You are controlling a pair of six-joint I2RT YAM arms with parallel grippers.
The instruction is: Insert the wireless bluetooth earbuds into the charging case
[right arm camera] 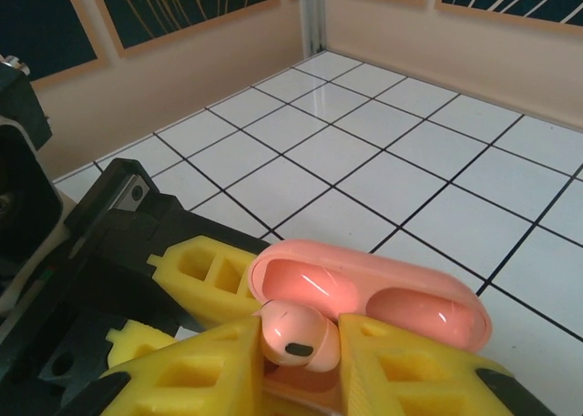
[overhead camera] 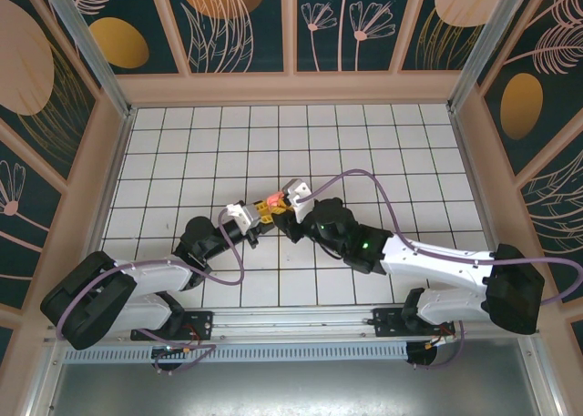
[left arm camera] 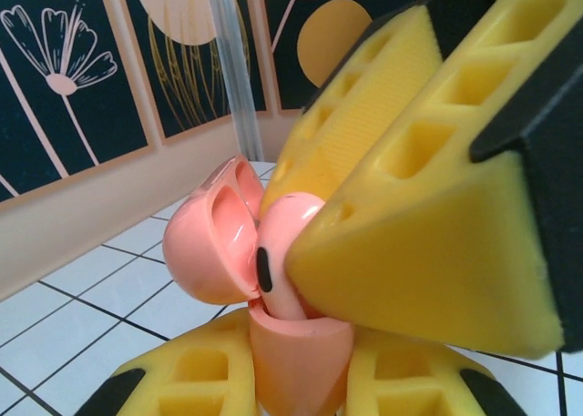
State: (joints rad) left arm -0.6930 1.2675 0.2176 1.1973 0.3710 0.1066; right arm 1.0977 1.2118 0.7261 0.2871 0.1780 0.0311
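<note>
The charging case (left arm camera: 301, 361) is a salmon-pink pod, held upright over the tiled floor with its lid (left arm camera: 205, 252) swung open. My left gripper (left arm camera: 301, 384) is shut on the case body, one yellow finger on each side. One pink earbud (right arm camera: 296, 334) with a black oval mark sits stem-down in the case's mouth. My right gripper (right arm camera: 299, 366) reaches in from above, its yellow fingers (left arm camera: 428, 243) touching both sides of the earbud's head. In the top view both grippers meet at mid table around the case (overhead camera: 272, 200), the left gripper (overhead camera: 262, 213) from the left and the right gripper (overhead camera: 280, 207) from the right.
White tiles with black grid lines (overhead camera: 364, 143) cover the floor, enclosed by beige walls with dark floral panels (overhead camera: 246, 25). A metal post (left arm camera: 232, 61) stands at the far corner. The right arm's purple cable (overhead camera: 364, 175) loops over the tiles.
</note>
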